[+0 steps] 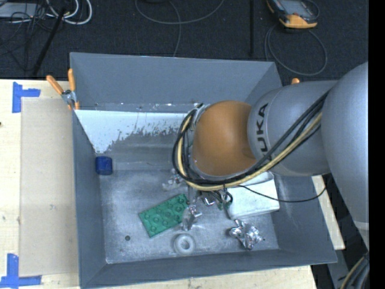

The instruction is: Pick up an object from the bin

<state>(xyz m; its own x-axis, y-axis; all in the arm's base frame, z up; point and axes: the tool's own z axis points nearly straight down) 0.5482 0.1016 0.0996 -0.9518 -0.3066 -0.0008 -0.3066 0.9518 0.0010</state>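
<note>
One green studded plate (162, 215), lower middle, lies just beside the pincer (192, 214), whose opening I cannot tell; likely light, stiff, best gripped across its edges.

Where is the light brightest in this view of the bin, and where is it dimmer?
In the camera view, the brightest patch is a pale sheen on the bin's back wall at upper left, just above the blue block; the orange wrist cover carries a soft highlight; the floor beneath it, around the end effector and green studded plate, lies dimmer.
</note>
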